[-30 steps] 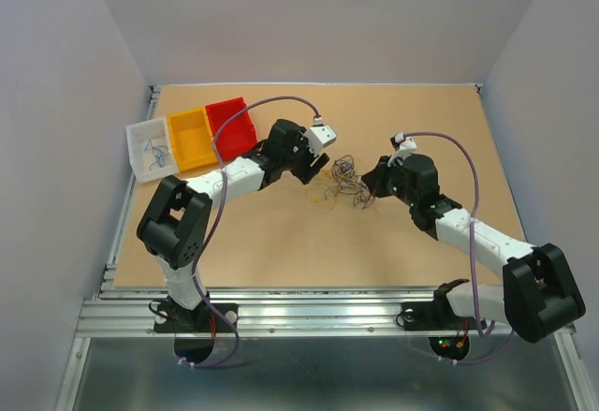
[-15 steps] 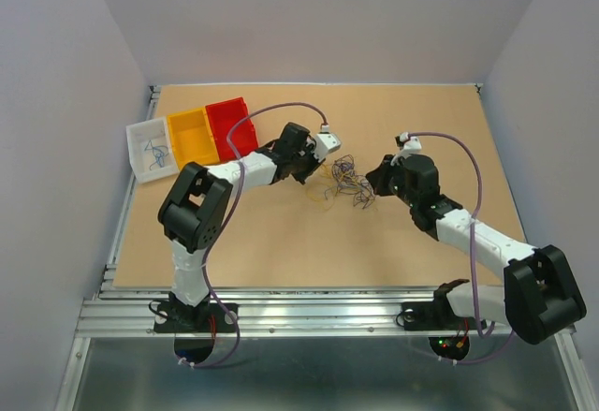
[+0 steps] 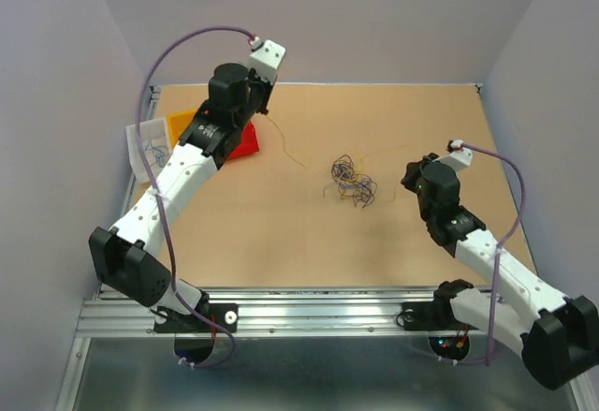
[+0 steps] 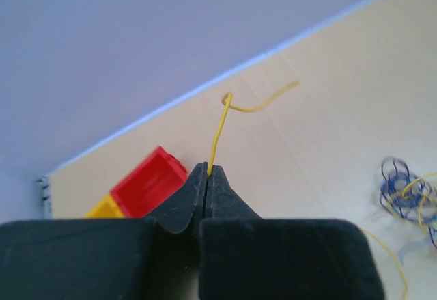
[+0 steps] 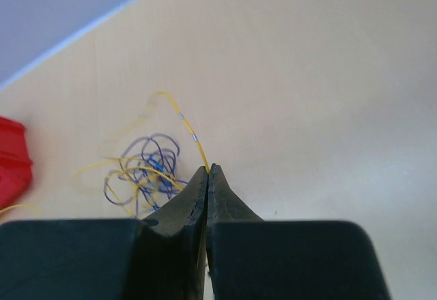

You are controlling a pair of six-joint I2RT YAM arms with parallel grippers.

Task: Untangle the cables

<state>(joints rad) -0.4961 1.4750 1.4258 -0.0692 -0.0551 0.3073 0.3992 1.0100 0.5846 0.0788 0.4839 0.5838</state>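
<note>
Reaching up and far back — left claw point(image 4: 207, 171) pinching yellow cable point(image 4: 217, 132).

left hand point(image 4: 207, 171) raised, pinched, right hand point(image 5: 207, 173) pinched

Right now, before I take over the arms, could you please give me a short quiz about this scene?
1. True or false: the left gripper is shut on a yellow wire.
2. Where does the tangled bundle lie? A: in the red bin. B: on the table, between the arms. C: on the metal rail.
3. Fill in: the right gripper pinches a thin wire of ____ colour.
Key: 1 true; 2 B; 3 yellow.
</note>
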